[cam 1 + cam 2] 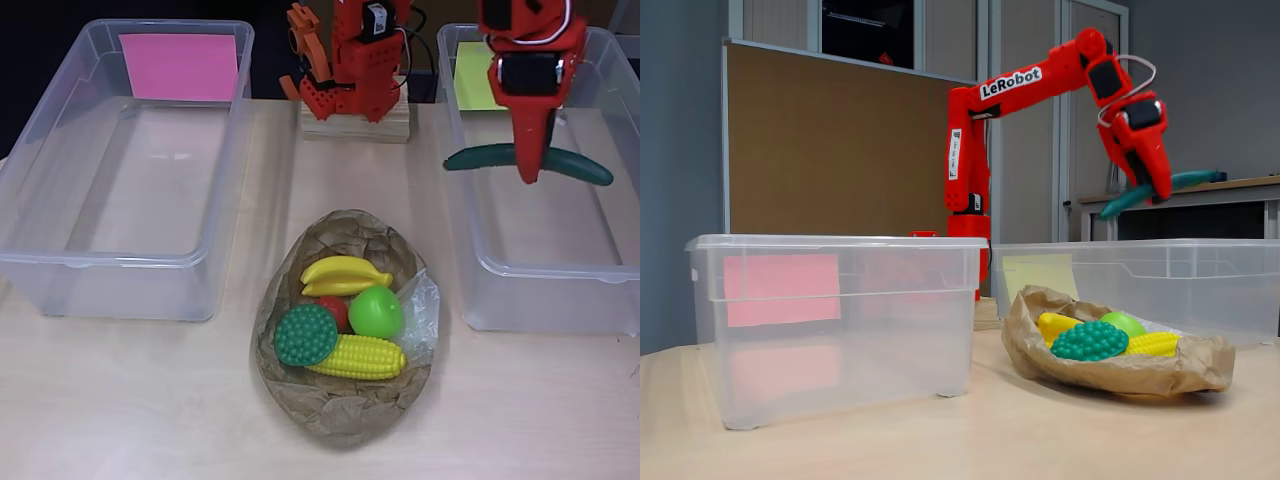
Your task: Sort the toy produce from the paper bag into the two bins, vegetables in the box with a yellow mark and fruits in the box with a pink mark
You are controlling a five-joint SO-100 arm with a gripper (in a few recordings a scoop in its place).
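My red gripper (531, 170) is shut on a long dark green toy cucumber (580, 166), holding it crosswise above the clear box with the yellow mark (478, 75) on the right. The fixed view shows the gripper (1157, 190) and cucumber (1190, 181) well above that box's rim (1140, 246). The crumpled paper bag (340, 415) lies open in the table's middle, holding a yellow banana (343, 272), a green apple (376, 311), a red fruit (335, 311), a bumpy green round vegetable (305, 334) and a yellow corn cob (360, 357). The box with the pink mark (179, 66) stands at left.
The arm's red base (350, 90) sits on a wooden block at the table's back between the two boxes. Bare tabletop (130, 400) runs along the front edge on both sides of the bag.
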